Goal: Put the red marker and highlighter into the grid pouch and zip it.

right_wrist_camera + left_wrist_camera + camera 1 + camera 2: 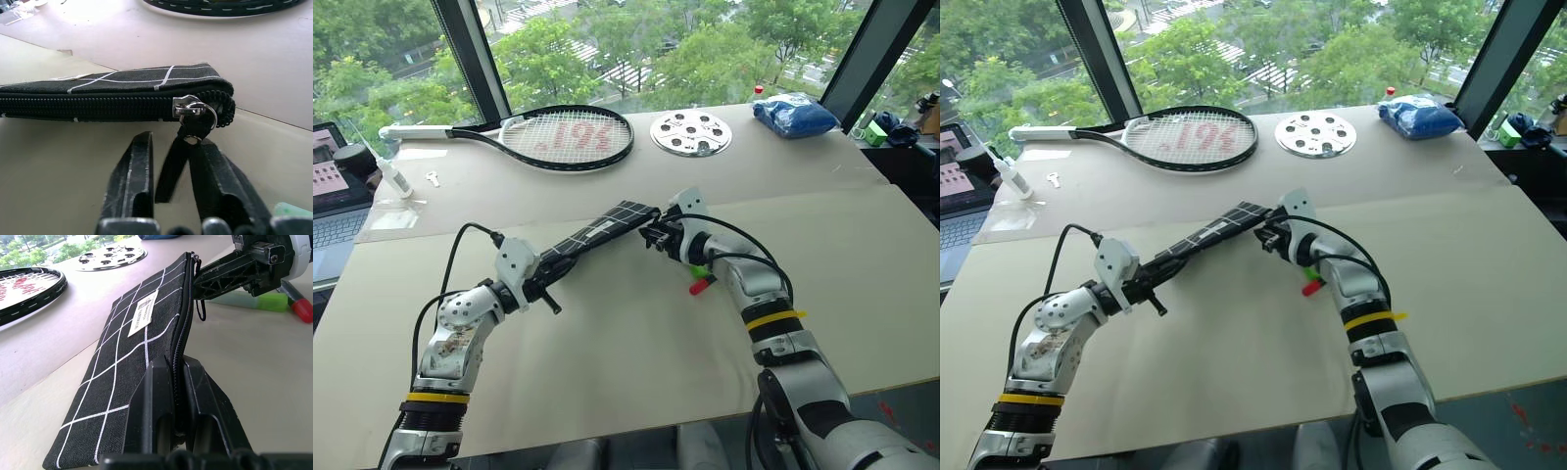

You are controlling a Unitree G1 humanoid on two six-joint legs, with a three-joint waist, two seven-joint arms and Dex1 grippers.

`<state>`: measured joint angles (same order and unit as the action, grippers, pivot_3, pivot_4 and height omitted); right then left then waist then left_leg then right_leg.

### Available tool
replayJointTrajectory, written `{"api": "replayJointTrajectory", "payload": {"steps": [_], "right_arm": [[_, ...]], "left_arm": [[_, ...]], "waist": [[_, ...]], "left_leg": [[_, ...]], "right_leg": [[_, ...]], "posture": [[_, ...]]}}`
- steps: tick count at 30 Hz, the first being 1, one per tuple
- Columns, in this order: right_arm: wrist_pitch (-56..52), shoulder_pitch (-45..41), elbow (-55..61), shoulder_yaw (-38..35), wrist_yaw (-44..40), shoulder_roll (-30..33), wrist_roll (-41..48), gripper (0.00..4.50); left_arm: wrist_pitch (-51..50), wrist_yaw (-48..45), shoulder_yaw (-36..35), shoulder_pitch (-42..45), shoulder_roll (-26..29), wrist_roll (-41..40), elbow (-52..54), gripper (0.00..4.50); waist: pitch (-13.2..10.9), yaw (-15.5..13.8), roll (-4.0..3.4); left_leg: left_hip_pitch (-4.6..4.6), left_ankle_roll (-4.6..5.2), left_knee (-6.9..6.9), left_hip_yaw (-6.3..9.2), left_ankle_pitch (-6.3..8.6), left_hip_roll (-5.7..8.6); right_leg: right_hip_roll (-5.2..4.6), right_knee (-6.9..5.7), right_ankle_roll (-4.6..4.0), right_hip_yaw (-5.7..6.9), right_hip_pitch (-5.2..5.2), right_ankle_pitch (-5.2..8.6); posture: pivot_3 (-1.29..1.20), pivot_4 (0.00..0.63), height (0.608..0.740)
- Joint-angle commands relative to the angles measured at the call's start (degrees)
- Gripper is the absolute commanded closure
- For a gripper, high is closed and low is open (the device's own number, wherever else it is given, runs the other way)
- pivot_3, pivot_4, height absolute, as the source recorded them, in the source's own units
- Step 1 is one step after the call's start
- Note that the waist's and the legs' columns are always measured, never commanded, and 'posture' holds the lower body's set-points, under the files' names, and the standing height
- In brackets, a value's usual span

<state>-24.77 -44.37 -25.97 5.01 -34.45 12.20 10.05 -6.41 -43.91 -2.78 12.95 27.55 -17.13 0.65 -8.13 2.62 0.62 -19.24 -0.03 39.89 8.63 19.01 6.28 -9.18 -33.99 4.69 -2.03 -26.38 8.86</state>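
Nearest to you is the left tool (178, 396), clenched on one end of the grid pouch (137, 357), fingers on either side of the zipper seam, so the pouch is held up off the surface (607, 372) with its grid face up, zipper facing sideways toward you. Take the pouch as your landmark: its long axis runs from the left tool away toward the right tool (168, 183), which sits at the pouch's far end.

At that far end you can see the metal slider and ring, with the black pull strap (171, 166) hanging down from it between the right tool's fingers (129, 181). In the right wrist view a gap shows beside the strap, and the tool is still closing, so I judge it not yet pinched on the strap; once it closes, check that the pinch is firm.

The zipper teeth look closed along the whole seam, with the slider at the end by the right tool. So the coming pull should run along the pouch's long axis, from the right tool's end back toward the left tool, to open it.

The red marker (702, 286) and the highlighter (699, 270) both lie on the surface beside the right forearm, just off the pouch's far end and not yet inside. The right arm is much the nearer to them.
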Motion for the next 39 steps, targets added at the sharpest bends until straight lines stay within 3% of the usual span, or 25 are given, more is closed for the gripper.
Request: {"api": "replayJointTrajectory", "payload": {"steps": [1,13,23,29,35,39], "right_arm": [[1.2,-0.9,1.7,1.3,-0.9,0.1,-1.2,4.48],[1.0,2.0,8.4,7.9,-3.5,-0.6,-5.1,4.48],[-0.9,-2.0,12.1,6.9,-5.9,-0.3,-3.9,4.48],[-3.0,-0.8,19.5,16.3,-15.1,3.3,-6.3,4.48],[-2.4,-1.5,16.2,21.0,-13.4,-0.4,-9.7,4.48],[-2.7,-2.1,15.8,20.3,-13.3,-2.2,-9.3,4.48]], "left_arm": [[0.0,0.5,-0.8,0.0,0.0,-0.6,2.2,4.5],[0.2,0.6,0.1,0.3,-0.5,-0.3,1.9,4.5],[0.5,0.2,0.3,0.2,-0.3,0.0,1.5,4.5],[0.8,-0.1,0.5,0.3,-0.3,0.2,1.0,4.5],[0.6,0.1,0.4,0.6,-0.9,-0.1,1.2,4.5],[0.5,0.1,0.2,0.6,-0.9,-0.2,1.4,4.5]], "waist": [[0.0,0.0,0.0],[0.0,0.0,0.0],[0.0,0.0,0.0],[0.0,0.0,-0.01],[0.0,0.1,-0.01],[0.0,-0.1,-0.01]], "left_leg": [[0.0,0.0,0.0,0.0,0.0,0.0],[0.0,-0.02,0.0,0.0,0.01,-0.01],[0.0,-0.03,0.0,0.0,0.02,-0.02],[0.0,-0.05,0.0,0.0,0.05,-0.01],[0.0,-0.08,0.0,-0.06,0.06,-0.08],[0.0,-0.08,0.02,-0.06,0.06,-0.06]], "right_leg": [[0.0,0.0,0.0,0.0,0.0,0.0],[0.03,0.0,-0.01,0.0,-0.02,0.0],[0.04,0.0,-0.01,0.0,-0.03,-0.01],[0.06,-0.01,-0.03,0.11,-0.04,-0.02],[0.08,-0.01,-0.11,0.14,-0.11,-0.07],[0.08,-0.02,-0.12,0.15,-0.11,-0.07]], "posture": [[0.0,0.15,0.74],[0.0,0.15,0.74],[0.0,0.15,0.74],[0.0,0.15,0.74],[0.0,0.15,0.74],[0.0,0.15,0.74]]}}
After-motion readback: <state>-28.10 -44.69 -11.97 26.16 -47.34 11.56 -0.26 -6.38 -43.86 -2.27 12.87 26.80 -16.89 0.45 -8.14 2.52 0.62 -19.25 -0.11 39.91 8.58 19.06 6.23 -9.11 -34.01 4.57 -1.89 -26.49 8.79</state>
